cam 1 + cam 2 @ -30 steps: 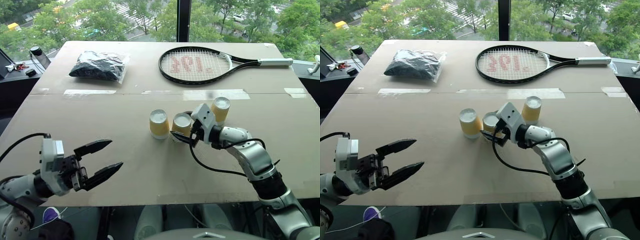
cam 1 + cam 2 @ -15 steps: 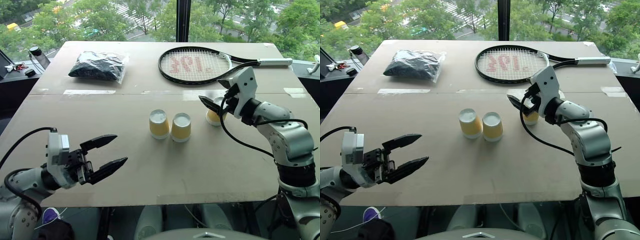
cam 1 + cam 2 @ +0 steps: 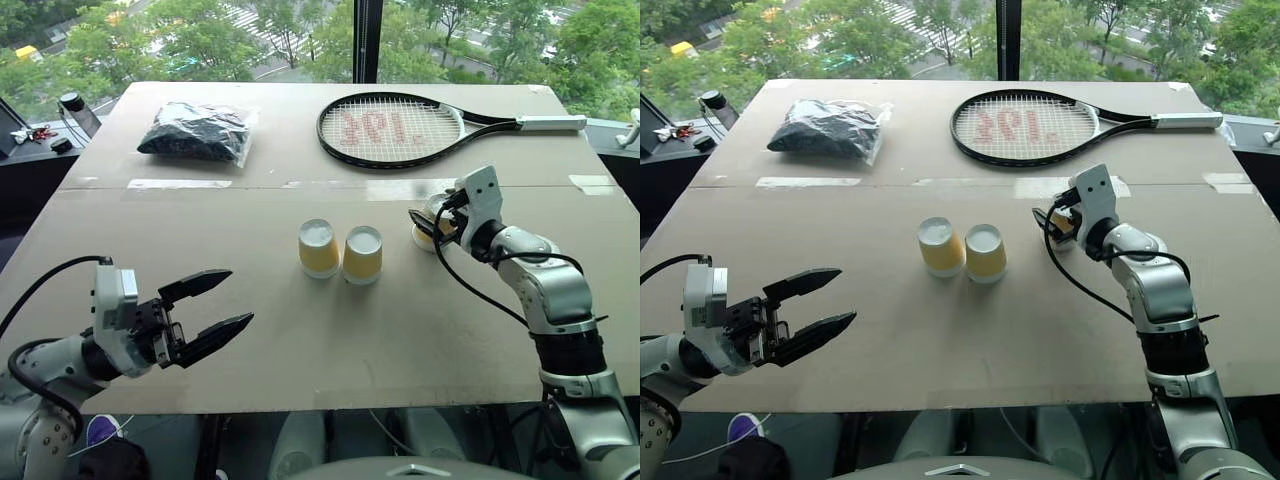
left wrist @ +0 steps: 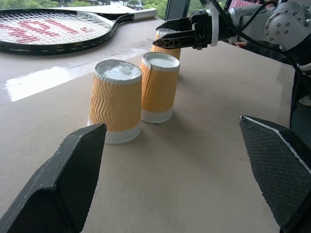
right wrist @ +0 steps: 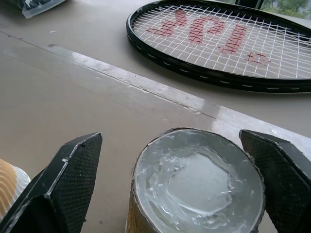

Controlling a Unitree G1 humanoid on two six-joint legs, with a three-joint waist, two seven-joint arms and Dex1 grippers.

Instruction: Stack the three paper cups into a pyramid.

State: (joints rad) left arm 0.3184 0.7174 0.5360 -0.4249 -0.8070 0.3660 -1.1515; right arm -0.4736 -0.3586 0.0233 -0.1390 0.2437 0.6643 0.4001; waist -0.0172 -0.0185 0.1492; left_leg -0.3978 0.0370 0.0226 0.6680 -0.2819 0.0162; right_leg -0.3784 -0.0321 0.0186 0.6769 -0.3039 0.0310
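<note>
Two paper cups (image 3: 318, 247) (image 3: 362, 254) stand upside down, side by side and touching, in the middle of the brown table (image 3: 300, 340). The third cup (image 5: 197, 184) stands upside down further right, near the tape line. My right gripper (image 3: 428, 221) is open, and in the right wrist view one finger shows on each side of the third cup, the right one up against its rim, the left one clear of it. My left gripper (image 3: 238, 297) hovers open over the near left of the table, pointing toward the pair (image 4: 116, 104), with nothing between its fingers.
A tennis racket (image 3: 395, 128) lies at the far right of the table and a dark bag in clear plastic (image 3: 198, 130) at the far left. A strip of pale tape (image 3: 420, 188) crosses the table behind the cups. Small items (image 3: 40, 132) sit on a side ledge beyond the table's left edge.
My right gripper left the right cup of the pair, swung right to the third cup, and came down with its fingers on both sides of it. The left gripper barely moved.
</note>
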